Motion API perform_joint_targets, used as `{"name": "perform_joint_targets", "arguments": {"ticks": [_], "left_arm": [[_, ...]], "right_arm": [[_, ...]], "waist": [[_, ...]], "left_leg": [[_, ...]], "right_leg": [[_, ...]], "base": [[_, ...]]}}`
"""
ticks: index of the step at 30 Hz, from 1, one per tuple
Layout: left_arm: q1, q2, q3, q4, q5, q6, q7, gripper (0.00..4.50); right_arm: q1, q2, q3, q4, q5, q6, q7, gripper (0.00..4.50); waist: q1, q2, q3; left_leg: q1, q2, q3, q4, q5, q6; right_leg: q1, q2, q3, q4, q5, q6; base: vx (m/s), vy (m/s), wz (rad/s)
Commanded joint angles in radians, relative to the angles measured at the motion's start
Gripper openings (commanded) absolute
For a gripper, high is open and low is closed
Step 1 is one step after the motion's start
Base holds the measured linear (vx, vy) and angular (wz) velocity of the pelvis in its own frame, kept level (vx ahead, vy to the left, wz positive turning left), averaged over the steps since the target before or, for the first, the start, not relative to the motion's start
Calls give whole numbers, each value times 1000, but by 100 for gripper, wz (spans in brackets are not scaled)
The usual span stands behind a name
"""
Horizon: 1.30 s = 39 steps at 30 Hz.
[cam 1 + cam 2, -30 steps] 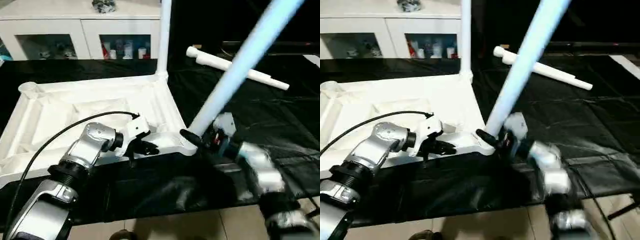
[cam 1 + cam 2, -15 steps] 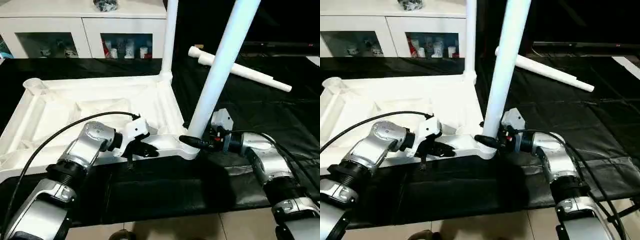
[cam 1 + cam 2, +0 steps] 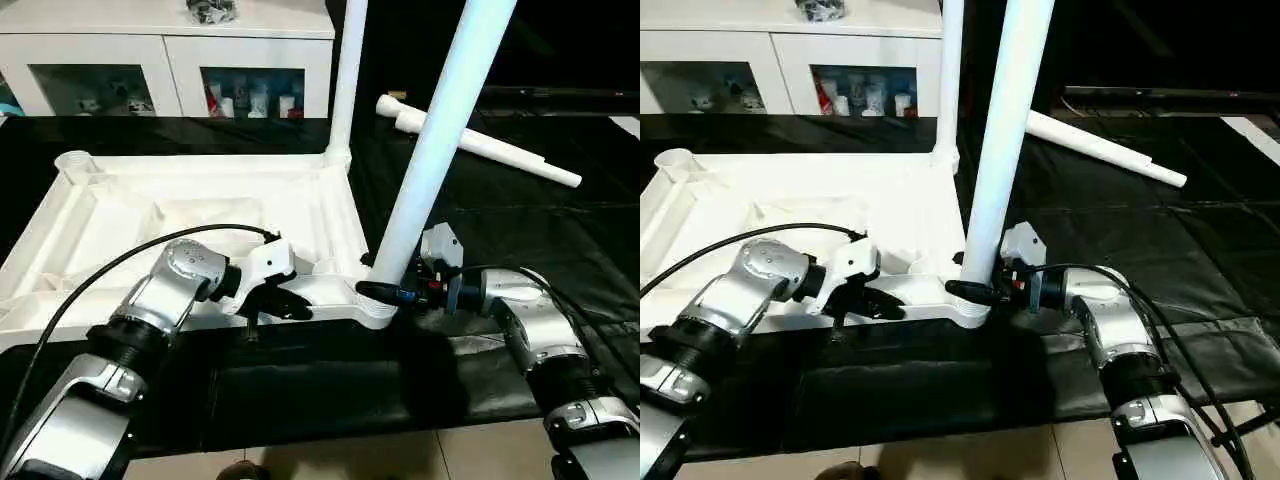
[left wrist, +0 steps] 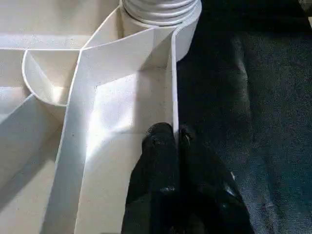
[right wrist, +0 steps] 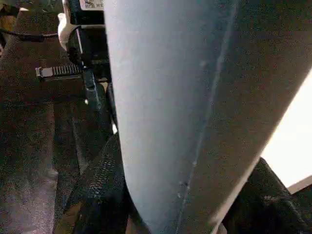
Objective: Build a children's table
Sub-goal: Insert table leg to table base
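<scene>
We take the upturned table top (image 3: 190,215) as our landmark; it lies ribbed side up on the black sheet (image 3: 520,220) covering the counter. One leg (image 3: 345,80) stands upright in the top's far right corner socket. A second leg (image 3: 440,140) rises from the near right corner socket (image 3: 378,305), tilted away from the top. Our right tool (image 3: 975,293) clasps this leg just above the socket, its two fingers set on either side of the tube at half width. Our left tool (image 4: 168,146) is pinched nearly closed on the top's near rim wall, a short way from that same socket, and steadies the top. A third leg (image 3: 480,140) lies loose on the sheet, well apart beyond the top's right edge. The main risk, in our judgement, is cross-threading: because the leg leans, turning it could jam the thread instead of seating it. The smooth tapered tube may also slip in the right tool's hold. If the left tool's thin grip slides off the rim, the top could rotate with the leg.
</scene>
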Motion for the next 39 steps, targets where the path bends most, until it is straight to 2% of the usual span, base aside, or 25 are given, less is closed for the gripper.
{"name": "perform_joint_targets", "arguments": {"ticks": [1,4,6,7,9,10,11,12,13,14,15,16,17,18,19,22,24,26,28,30,32,34,35,36,39], "left_arm": [[-45,-21,7,-6,-1,-19,30,0],[-52,-29,34,10,-7,5,82,0],[-72,-48,76,35,-5,40,186,0],[-88,-65,102,49,-3,73,260,0],[-121,-104,154,71,-12,141,387,0],[-123,-107,158,72,-14,145,394,0],[-143,-139,192,76,-29,189,466,0],[-165,-182,227,71,-46,240,543,0],[-179,-210,249,66,-57,272,593,0],[-195,-267,260,40,-62,306,655,0],[-195,-267,260,40,-62,306,655,0],[-200,-294,260,21,-63,319,672,0],[-202,-320,254,-5,-61,338,682,0],[-199,-335,246,-34,-57,353,683,0],[-193,-341,234,-60,-47,363,682,0],[-185,-336,230,-77,-33,377,694,0],[-178,-330,235,-82,-26,394,713,0],[-170,-321,233,-85,-22,397,719,0],[-163,-313,228,-94,-23,399,715,0],[-161,-308,224,-98,-23,399,711,0],[-159,-306,221,-101,-22,400,707,0],[-152,-301,216,-113,-26,412,699,0],[-150,-300,215,-117,-28,415,699,0],[-149,-300,214,-119,-29,417,697,0],[-145,-298,211,-126,-32,421,692,0]], "right_arm": [[55,20,71,44,-49,53,20,195],[53,30,52,46,-49,74,-37,195],[34,50,27,74,-66,85,-147,195],[17,67,7,97,-77,91,-233,195],[-16,106,-32,135,-84,112,-386,195],[-18,109,-35,138,-84,114,-396,195],[-45,138,-64,168,-79,129,-501,195],[-83,174,-89,210,-78,143,-619,195],[-108,198,-105,238,-79,152,-696,195],[-165,244,-114,297,-87,156,-810,195],[-165,244,-114,297,-87,156,-810,195],[-195,269,-124,327,-78,166,-855,195],[-226,296,-139,357,-69,174,-896,195],[-251,316,-147,382,-65,180,-920,195],[-268,329,-148,399,-72,178,-935,195],[-281,341,-153,412,-88,170,-954,195],[-293,355,-171,434,-83,167,-975,195],[-298,361,-177,449,-86,164,-986,195],[-304,363,-179,464,-90,164,-984,195],[-308,363,-176,471,-96,167,-981,195],[-308,363,-179,474,-95,171,-980,195],[-310,363,-181,482,-101,183,-964,195],[-311,364,-184,485,-102,182,-962,195],[-312,365,-187,489,-101,180,-960,230],[-318,363,-192,498,-103,176,-960,253]], "waist": [[-7,8,-56],[-6,10,-54],[-9,8,-51],[-15,5,-48],[-20,3,-47],[-25,4,-46],[-31,-1,-45],[-41,13,-47],[-50,9,-51],[-54,12,-51],[-60,16,-51],[-63,15,-53],[-62,19,-54],[-64,16,-54],[-66,8,-57],[-60,5,-64],[-55,6,-68],[-51,9,-69],[-45,14,-74],[-40,17,-78],[-38,18,-80],[-37,17,-79],[-38,16,-77],[-38,17,-75],[-42,18,-69]], "left_leg": [[47,61,-34,-86,-464,-43],[50,61,-37,-88,-493,-53],[52,61,-39,-88,-522,-63],[57,57,-43,-86,-554,-80],[65,53,-48,-80,-590,-91],[63,53,-50,-82,-592,-92],[58,53,-53,-85,-595,-92],[60,54,-58,-89,-625,-105],[48,53,-64,-96,-626,-106],[44,52,-62,-97,-619,-106],[42,51,-59,-98,-619,-99],[41,51,-59,-98,-613,-90],[39,50,-55,-97,-591,-78],[37,51,-54,-96,-578,-72],[23,48,-51,-95,-521,-55],[18,46,-38,-87,-409,-13],[18,47,-28,-77,-315,28],[20,46,-24,-73,-288,43],[20,49,-24,-71,-241,48],[23,50,-20,-65,-161,71],[22,49,-18,-60,-118,92],[22,49,-17,-60,-117,101],[23,50,-18,-61,-135,98],[24,52,-19,-64,-162,87],[27,53,-21,-71,-228,51]], "right_leg": [[7,-66,29,-91,-400,-219],[4,-67,28,-93,-429,-213],[0,-68,28,-97,-470,-202],[-10,-69,25,-103,-541,-186],[-15,-71,18,-115,-625,-151],[-14,-70,17,-115,-632,-146],[-10,-71,11,-115,-638,-140],[-13,-68,7,-114,-614,-145],[4,-65,-3,-110,-570,-143],[6,-64,-5,-108,-545,-151],[6,-68,-13,-112,-508,-161],[11,-71,-16,-113,-500,-160],[10,-75,-14,-116,-475,-168],[11,-77,-12,-116,-460,-174],[19,-79,-12,-111,-418,-178],[22,-79,-4,-105,-317,-198],[22,-77,-2,-98,-239,-227],[20,-74,-4,-98,-235,-234],[26,-71,-5,-87,-174,-247],[28,-64,-8,-71,-29,-286],[33,-65,-9,-62,42,-308],[36,-66,-11,-62,46,-316],[36,-67,-11,-65,15,-315],[36,-69,-11,-70,-28,-310],[33,-67,-11,-80,-127,-285]], "base": [[0,0,0],[0,0,0],[0,0,0],[0,0,0],[-71,6,-3],[-65,20,-7],[-52,35,-10],[-52,35,-10],[0,0,0],[-22,57,-19],[-22,57,-19],[-22,51,-16],[0,0,0],[0,0,0],[0,0,0],[0,0,0],[0,0,0],[56,-33,-1],[63,-33,-1],[62,-24,1],[26,-7,1],[0,0,0],[0,0,0],[0,0,0],[0,0,0]]}}
